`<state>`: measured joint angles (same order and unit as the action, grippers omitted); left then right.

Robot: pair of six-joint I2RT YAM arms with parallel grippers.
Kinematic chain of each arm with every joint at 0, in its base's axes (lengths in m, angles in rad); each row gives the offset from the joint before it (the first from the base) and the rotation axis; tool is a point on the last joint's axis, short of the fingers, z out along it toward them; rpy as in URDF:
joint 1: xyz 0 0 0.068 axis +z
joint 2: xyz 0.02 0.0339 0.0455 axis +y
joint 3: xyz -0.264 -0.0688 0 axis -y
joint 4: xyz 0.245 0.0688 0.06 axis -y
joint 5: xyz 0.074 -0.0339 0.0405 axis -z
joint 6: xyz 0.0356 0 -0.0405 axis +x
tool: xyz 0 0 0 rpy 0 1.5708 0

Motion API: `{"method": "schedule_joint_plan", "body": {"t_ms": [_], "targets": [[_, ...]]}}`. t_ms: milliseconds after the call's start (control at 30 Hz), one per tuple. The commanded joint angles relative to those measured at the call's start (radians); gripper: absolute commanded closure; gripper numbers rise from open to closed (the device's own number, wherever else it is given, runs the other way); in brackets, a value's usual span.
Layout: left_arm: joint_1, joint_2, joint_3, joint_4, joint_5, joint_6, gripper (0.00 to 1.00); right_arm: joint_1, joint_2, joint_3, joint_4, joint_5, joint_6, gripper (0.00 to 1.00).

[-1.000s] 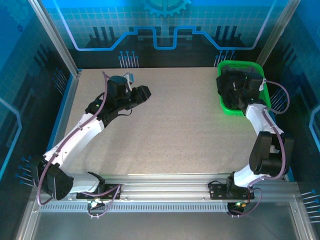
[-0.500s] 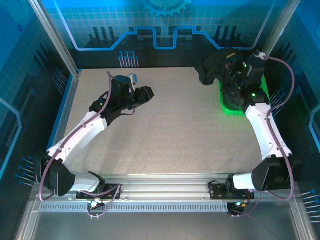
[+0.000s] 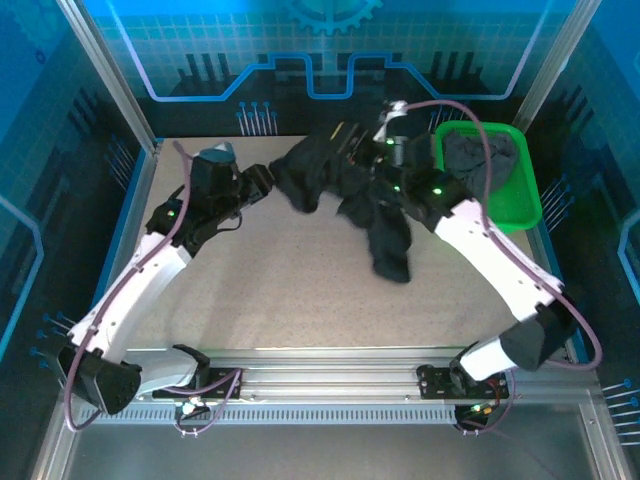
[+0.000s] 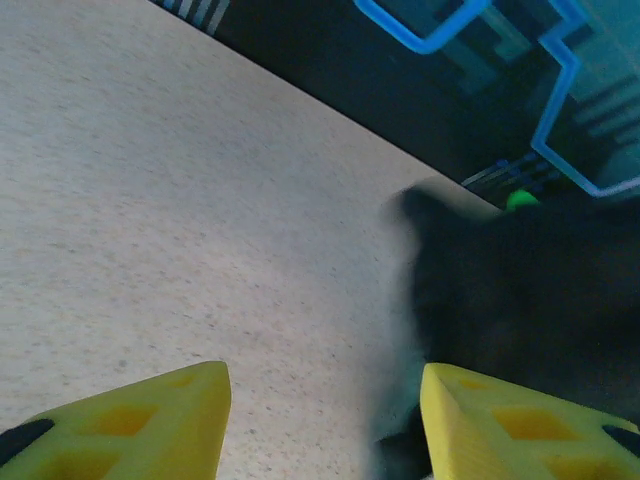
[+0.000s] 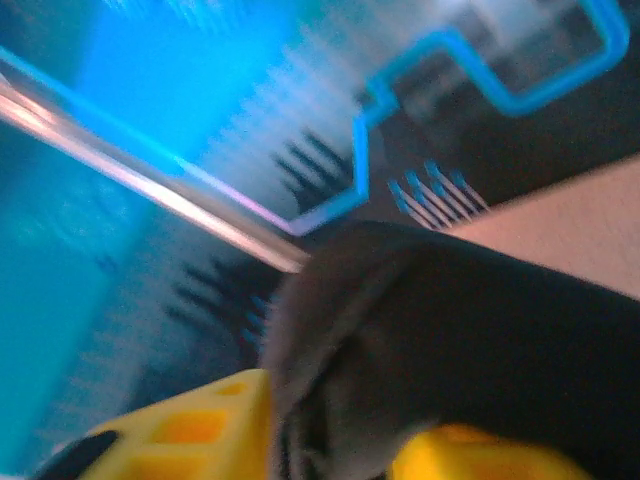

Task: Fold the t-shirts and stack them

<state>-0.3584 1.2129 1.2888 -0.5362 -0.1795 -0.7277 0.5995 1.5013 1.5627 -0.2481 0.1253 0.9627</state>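
Note:
A black t-shirt (image 3: 385,230) hangs crumpled over the back middle of the table, trailing down toward the centre. My right gripper (image 3: 352,150) is buried in its upper part. In the right wrist view the yellow fingers (image 5: 200,425) of the right gripper (image 5: 340,410) stand apart, with the blurred cloth (image 5: 480,330) bunched between them. My left gripper (image 3: 268,178) is open just left of the shirt. The left wrist view shows the left gripper (image 4: 325,375) with bare table between its fingers and the shirt's edge (image 4: 530,290) beside the right finger. A dark grey t-shirt (image 3: 480,155) lies in the basket.
The green mesh basket (image 3: 503,222) stands at the back right corner. The speckled table (image 3: 300,290) has free room across its front half. Metal frame posts and blue walls close in the sides and back.
The right arm swung left from the basket to the back middle, carrying the black shirt out, and its fingers spread apart. The left arm shifted slightly left and back, and its fingers widened a little.

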Motion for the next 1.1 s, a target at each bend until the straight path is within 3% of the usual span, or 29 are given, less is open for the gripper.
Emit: {"method": "schedule_joint_plan", "body": {"t_ms": [0, 100, 400, 533, 733, 967, 1000, 1067], "targets": [[0.043, -0.060, -0.068, -0.110, -0.028, -0.030, 0.46, -0.012, 0.071, -0.015, -0.226, -0.108, 0.067, 0.47], [0.073, -0.098, -0.146, -0.166, 0.010, -0.069, 0.46, -0.035, 0.055, -0.091, -0.295, -0.098, 0.015, 0.41], [0.081, -0.120, -0.379, -0.254, 0.157, -0.229, 0.40, -0.067, -0.086, -0.392, -0.411, -0.037, -0.133, 0.43], [0.099, -0.076, -0.457, -0.172, 0.214, -0.347, 0.35, -0.066, -0.119, -0.514, -0.436, -0.048, -0.153, 0.42], [0.101, 0.124, -0.511, -0.009, 0.308, -0.498, 0.35, -0.073, -0.105, -0.627, -0.401, -0.088, -0.171, 0.39], [0.101, 0.258, -0.536, 0.105, 0.258, -0.573, 0.49, -0.092, 0.033, -0.588, -0.334, -0.142, -0.190, 0.38], [0.101, 0.267, -0.535, 0.115, 0.244, -0.571, 0.52, -0.092, 0.061, -0.571, -0.332, -0.158, -0.185, 0.38], [0.113, 0.291, -0.536, 0.132, 0.224, -0.561, 0.71, -0.091, 0.125, -0.545, -0.341, -0.189, -0.159, 0.41]]}}
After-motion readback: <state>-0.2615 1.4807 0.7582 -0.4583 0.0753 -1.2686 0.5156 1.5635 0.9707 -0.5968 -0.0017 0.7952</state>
